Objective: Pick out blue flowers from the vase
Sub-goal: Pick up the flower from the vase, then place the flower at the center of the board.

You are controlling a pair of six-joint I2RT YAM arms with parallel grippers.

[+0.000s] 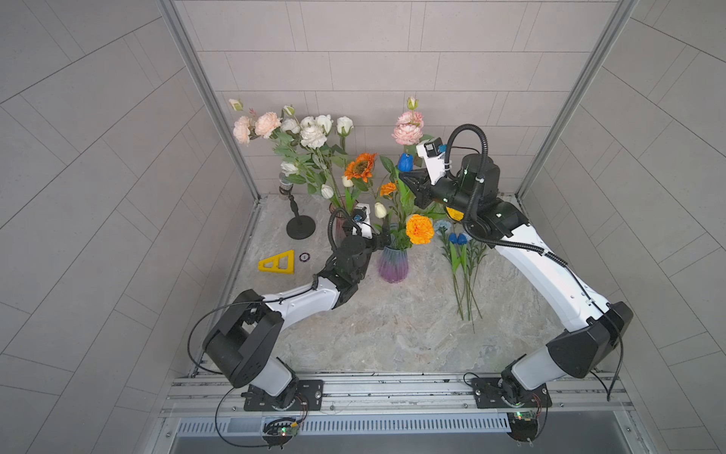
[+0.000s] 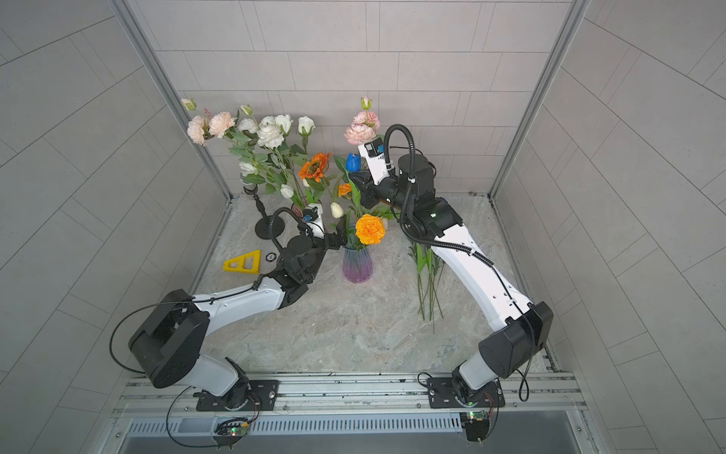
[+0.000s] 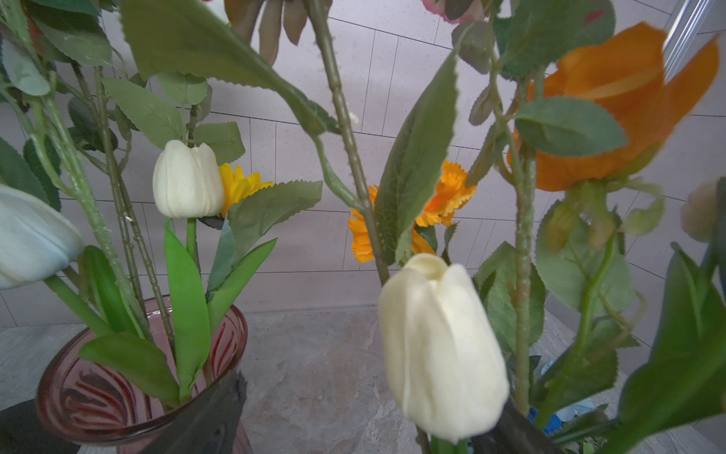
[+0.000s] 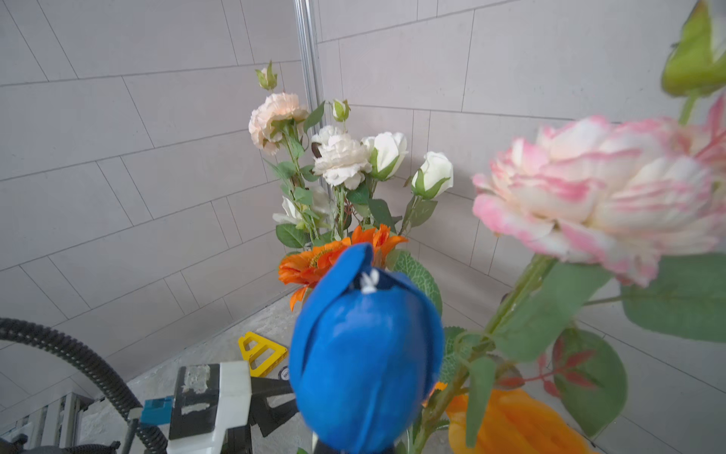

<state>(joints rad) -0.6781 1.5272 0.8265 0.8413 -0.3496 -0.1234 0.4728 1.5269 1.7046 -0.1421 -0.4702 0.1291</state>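
A ribbed purple-blue vase [image 1: 393,265] [image 2: 356,265] stands mid-table with orange blooms and leafy stems in it. My right gripper [image 1: 408,179] [image 2: 355,179] is raised above the bouquet, shut on the stem of a deep-blue tulip [image 1: 405,162] [image 2: 352,162]. In the right wrist view its bud [image 4: 365,353] hides the jaws. My left gripper [image 1: 383,239] [image 2: 341,236] is open beside the vase's mouth, among the stems, with a white tulip [image 3: 440,346] between its dark fingers [image 3: 212,416]. Other blue flowers [image 1: 457,238] lie on the table to the right, under my right arm.
A reddish glass vase [image 1: 341,222] [image 3: 137,393] with white and pink blooms stands behind my left wrist. A black stand [image 1: 300,228], a yellow triangular piece [image 1: 277,262] and a small ring [image 1: 304,256] sit at the left. Walls close in on three sides.
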